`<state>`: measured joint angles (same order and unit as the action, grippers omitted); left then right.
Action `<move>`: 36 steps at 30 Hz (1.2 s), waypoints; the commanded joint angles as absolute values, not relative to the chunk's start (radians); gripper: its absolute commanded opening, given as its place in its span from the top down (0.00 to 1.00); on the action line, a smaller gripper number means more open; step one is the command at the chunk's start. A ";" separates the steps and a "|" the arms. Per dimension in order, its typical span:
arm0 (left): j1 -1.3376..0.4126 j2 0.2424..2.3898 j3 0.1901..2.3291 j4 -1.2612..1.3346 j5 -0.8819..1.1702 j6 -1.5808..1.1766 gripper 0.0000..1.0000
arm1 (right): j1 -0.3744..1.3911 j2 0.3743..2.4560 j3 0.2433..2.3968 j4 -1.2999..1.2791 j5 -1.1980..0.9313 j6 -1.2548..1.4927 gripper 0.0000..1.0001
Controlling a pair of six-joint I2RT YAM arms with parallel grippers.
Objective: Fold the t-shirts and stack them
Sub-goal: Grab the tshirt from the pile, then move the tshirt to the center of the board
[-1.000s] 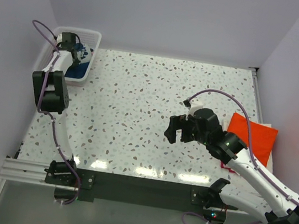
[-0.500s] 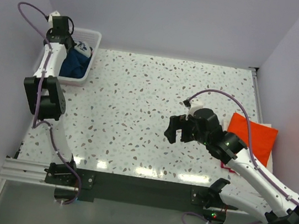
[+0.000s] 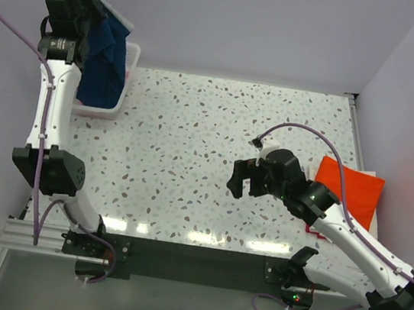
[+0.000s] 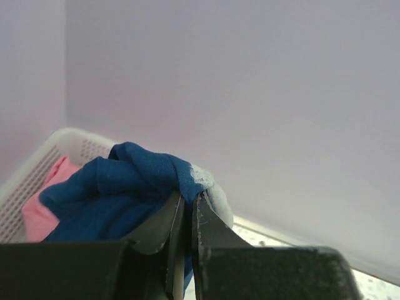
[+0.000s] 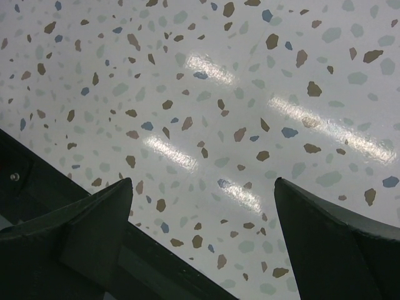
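My left gripper (image 3: 96,10) is raised high at the far left, shut on the navy blue t-shirt (image 3: 103,59), which hangs down from it over the white basket (image 3: 131,58). In the left wrist view the jaws (image 4: 187,197) pinch a bunched fold of the navy t-shirt (image 4: 119,184), with a pale bit of its print at the tip. A pink t-shirt (image 4: 39,209) lies in the basket (image 4: 56,144) below. A folded orange t-shirt (image 3: 350,189) lies at the right edge of the table. My right gripper (image 3: 240,179) is open and empty above the table's middle right (image 5: 203,181).
The speckled table (image 3: 193,145) spreads between the arms. Pale walls close in the left, back and right. The dark front rail (image 3: 192,261) runs along the near edge. A bit of pink cloth (image 3: 309,229) peeks from under my right arm.
My left arm has risen steeply from the basket, lifting the navy t-shirt up out of it so that it now hangs. The right arm has not moved.
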<state>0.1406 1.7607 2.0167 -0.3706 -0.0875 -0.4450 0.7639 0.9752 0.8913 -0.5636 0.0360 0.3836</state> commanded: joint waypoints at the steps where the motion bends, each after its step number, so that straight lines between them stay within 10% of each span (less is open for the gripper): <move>1: 0.040 1.640 2.085 -0.255 -0.031 -0.420 1.00 | 0.762 0.973 0.910 -0.543 0.066 0.374 0.01; 16: -0.256 1.419 1.938 -0.270 0.083 -0.449 0.99 | 0.762 0.910 0.927 -0.588 0.212 0.408 0.01; 24: -0.255 1.264 1.314 -0.317 0.071 -0.592 0.43 | 0.762 0.922 0.865 -0.574 0.245 0.494 0.01; 36: -0.256 1.120 0.789 -0.359 0.038 -0.655 0.49 | 0.761 1.043 0.782 -0.480 0.345 0.601 0.01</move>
